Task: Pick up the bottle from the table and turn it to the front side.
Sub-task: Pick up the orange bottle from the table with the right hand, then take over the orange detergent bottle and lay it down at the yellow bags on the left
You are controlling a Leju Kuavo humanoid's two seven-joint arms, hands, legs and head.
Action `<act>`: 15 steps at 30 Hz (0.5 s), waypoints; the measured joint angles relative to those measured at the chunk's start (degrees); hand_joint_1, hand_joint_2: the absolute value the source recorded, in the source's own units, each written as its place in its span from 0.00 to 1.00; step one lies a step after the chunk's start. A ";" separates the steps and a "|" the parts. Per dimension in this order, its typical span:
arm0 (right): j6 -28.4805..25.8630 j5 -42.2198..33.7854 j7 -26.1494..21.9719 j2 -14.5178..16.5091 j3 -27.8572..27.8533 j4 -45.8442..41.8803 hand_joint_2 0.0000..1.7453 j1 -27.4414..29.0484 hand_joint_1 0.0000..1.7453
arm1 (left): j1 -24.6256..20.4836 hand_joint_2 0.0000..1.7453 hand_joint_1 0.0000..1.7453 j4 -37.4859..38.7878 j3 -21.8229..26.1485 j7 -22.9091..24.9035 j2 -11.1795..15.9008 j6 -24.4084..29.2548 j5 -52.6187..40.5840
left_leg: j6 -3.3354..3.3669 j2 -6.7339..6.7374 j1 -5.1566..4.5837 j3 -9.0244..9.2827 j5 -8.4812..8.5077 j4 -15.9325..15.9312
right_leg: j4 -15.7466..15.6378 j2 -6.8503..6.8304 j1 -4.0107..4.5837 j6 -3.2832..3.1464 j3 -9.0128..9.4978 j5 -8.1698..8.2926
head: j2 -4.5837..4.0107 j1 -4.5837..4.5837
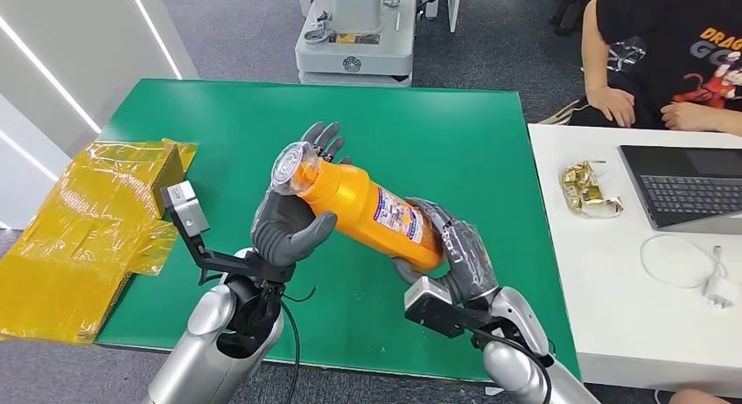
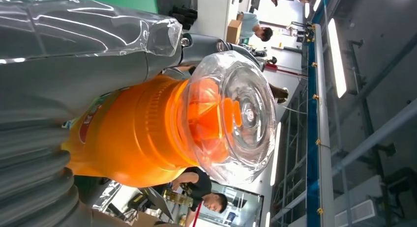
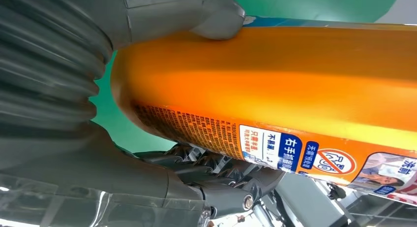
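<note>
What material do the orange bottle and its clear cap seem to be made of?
The bottle looks like glossy orange plastic: it shows soft highlights and a printed label. Its cap looks like hard transparent plastic, since the orange nozzle shows through it.

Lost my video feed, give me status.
Open left hand supports bottle near cap; right hand holds its base. Bottle off green table, tilted. Nothing blocking.

This looks like a robotics lab or test space in an office building. A green-topped worktop point(image 1: 437, 133) stands on grey carpet floor point(image 1: 245, 28), with the white wheeled base of another machine point(image 1: 354, 37) just behind it. Beside it, a person in a black printed T-shirt point(image 1: 674, 45) sits at a white desk point(image 1: 612, 290) with an open dark laptop point(image 1: 691, 185). The left wrist view shows long ceiling strip lights point(image 2: 337, 57) and, possibly, cardboard boxes (blurred).
</note>
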 joint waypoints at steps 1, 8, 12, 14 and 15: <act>0.10 0.00 -0.03 0.00 0.12 0.17 1.00 -0.11 1.00 | -0.01 1.00 0.00 0.05 0.00 -0.02 0.00 0.02 0.00 | 0.00 0.00 0.00 0.00 0.00 0.00 | 0.00 0.00 0.00 0.00 0.00 0.00 | 0.00 0.01; 1.83 -0.55 -1.76 -0.01 1.37 1.30 1.00 -1.13 1.00 | -0.15 1.00 0.00 0.31 0.00 -0.43 -0.01 0.93 0.12 | 0.00 0.00 0.00 0.00 0.00 0.01 | 0.00 0.00 0.00 0.00 0.00 0.00 | 0.00 -0.01; 2.76 -1.32 -2.24 -0.01 2.16 1.52 1.00 -1.20 1.00 | -0.68 1.00 0.00 0.74 0.00 -1.51 -0.01 4.52 -2.21 | 0.00 0.00 0.00 0.00 0.00 0.01 | 0.00 0.00 0.00 0.00 -0.01 0.00 | 0.00 -0.01; 3.17 -1.58 -2.17 -0.01 2.43 1.56 1.00 -1.17 1.00 | -0.95 1.00 0.00 0.92 -0.01 -2.22 0.00 6.66 -4.12 | 0.00 0.00 0.00 0.00 0.00 0.01 | 0.00 0.00 0.00 0.00 -0.01 0.00 | 0.00 -0.01; 3.27 -1.66 -2.14 -0.01 2.48 1.57 1.00 -1.17 1.00 | -1.01 1.00 0.00 0.95 -0.02 -2.39 0.00 7.21 -4.66 | 0.00 0.00 0.00 0.00 0.00 0.01 | 0.00 0.00 0.00 0.00 -0.01 0.00 | 0.00 0.00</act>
